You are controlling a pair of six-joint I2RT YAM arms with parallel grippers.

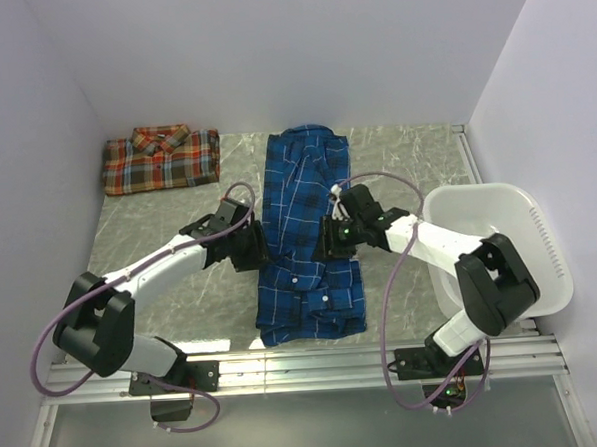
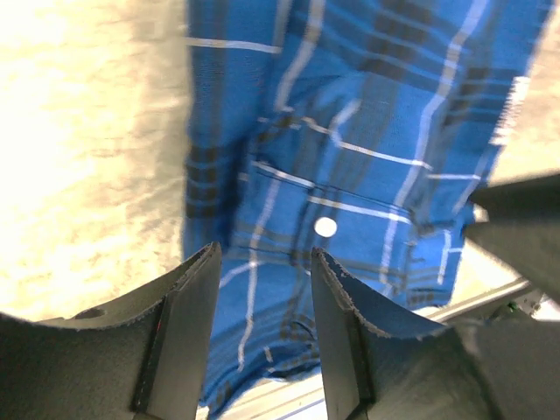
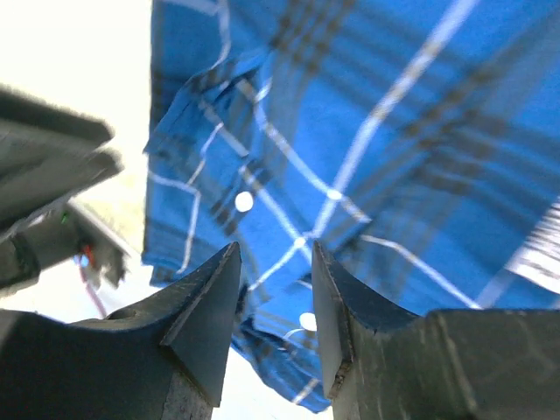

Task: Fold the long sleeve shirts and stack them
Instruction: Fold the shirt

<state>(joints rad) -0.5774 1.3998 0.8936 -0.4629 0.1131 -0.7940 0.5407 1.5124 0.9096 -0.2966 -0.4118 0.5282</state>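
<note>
Mid-bench (image 1: 161,266), between the two arms: blue shirt (image 1: 300,208), one item, lying as a long narrow strip. Its long axis runs from the far wall toward the arm bases, and the near end is wider and bunched, with white buttons showing.

Left gripper (image 1: 252,248): at the strip's left edge, roughly halfway along its length. Jaws stand apart with plaid cloth showing through the gap below them; nothing is pinched.

Right gripper (image 1: 331,237): at the strip's right edge, directly across from the left one. Jaws are likewise parted over a cuff or placket with buttons; nothing is held.

Relation for the coming move: each arm is equally close to its own side, and the shirt lies inward of both, so a fold across the long axis would probably need paired grasps on the two edges.

Far-left corner: red-orange shirt (image 1: 161,161), one item, folded into a flat rectangle, well apart from the blue one.

Right side: white basket (image 1: 477,190), partly hidden by the right arm; no cloth shows in its visible interior.
</note>
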